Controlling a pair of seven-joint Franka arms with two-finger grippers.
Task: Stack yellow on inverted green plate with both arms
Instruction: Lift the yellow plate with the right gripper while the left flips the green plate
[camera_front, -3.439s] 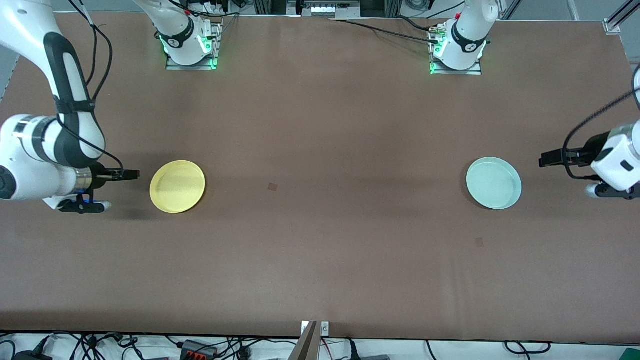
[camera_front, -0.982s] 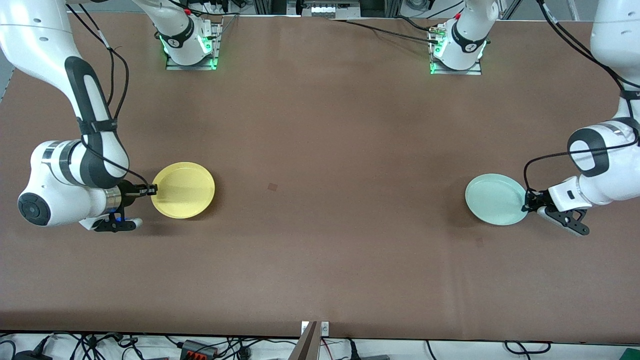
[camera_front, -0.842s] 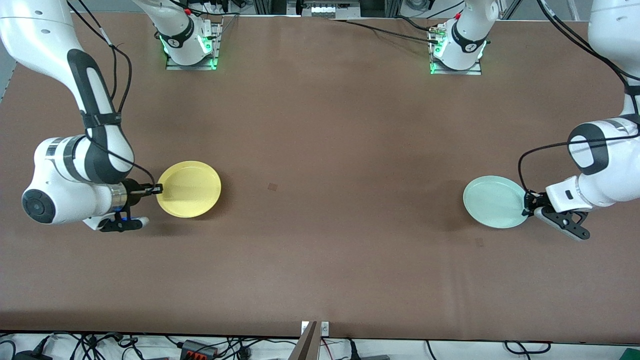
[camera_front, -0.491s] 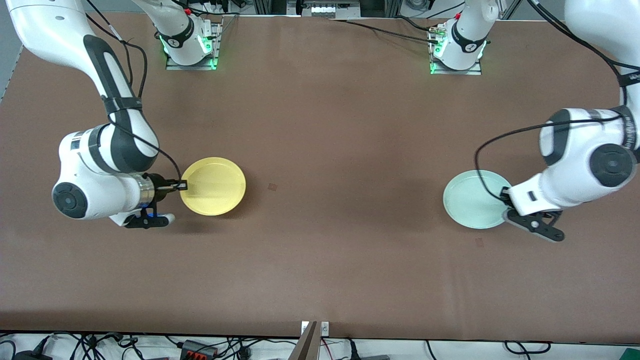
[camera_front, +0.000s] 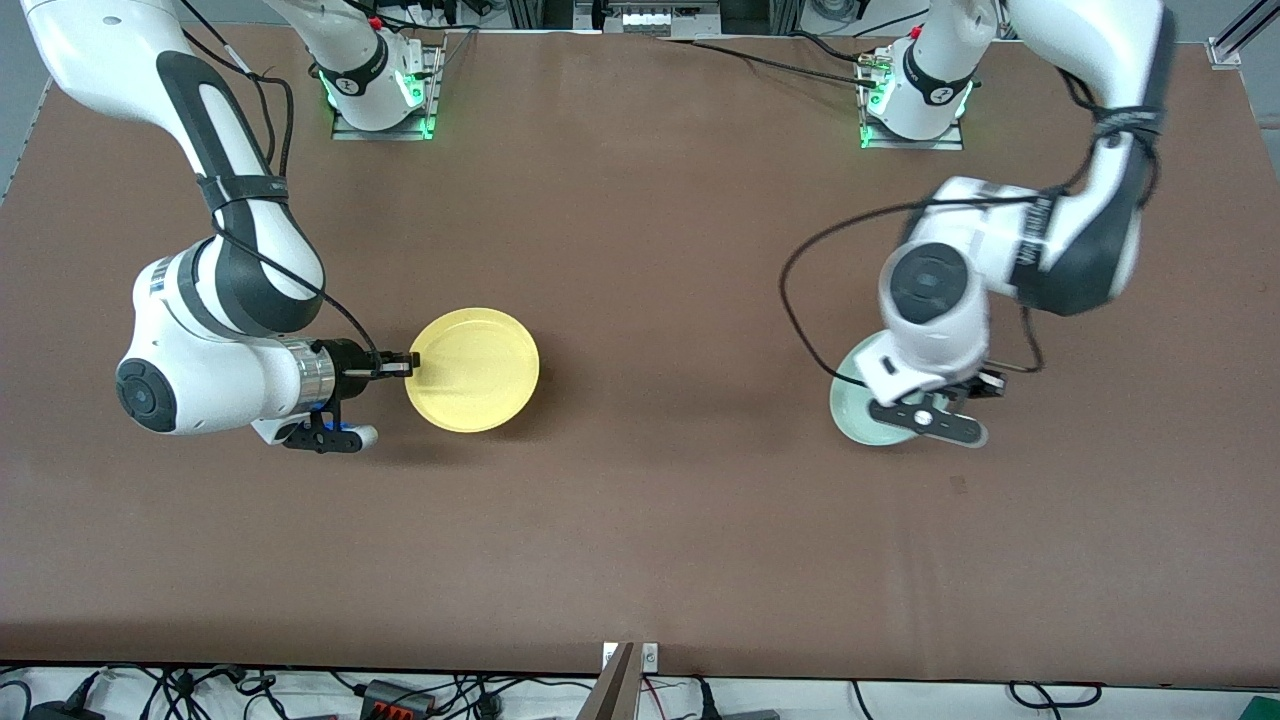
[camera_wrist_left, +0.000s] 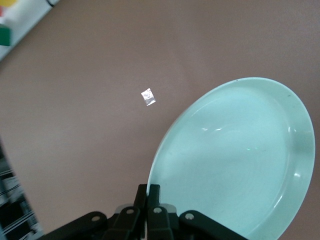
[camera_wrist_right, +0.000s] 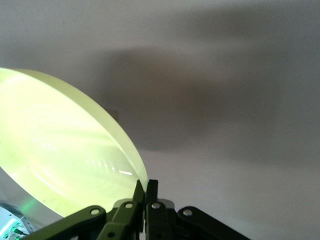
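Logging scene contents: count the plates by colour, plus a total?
Yellow plate: 1, rim pinched in the right gripper.
Green plate: 1, rim pinched in the left gripper.
Total: 2 plates.

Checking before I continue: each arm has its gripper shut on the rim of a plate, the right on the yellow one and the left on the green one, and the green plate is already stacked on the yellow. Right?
Not quite. The right gripper is shut on the yellow plate and the left gripper on the green plate, but nothing is stacked: the front view shows the plates well apart.
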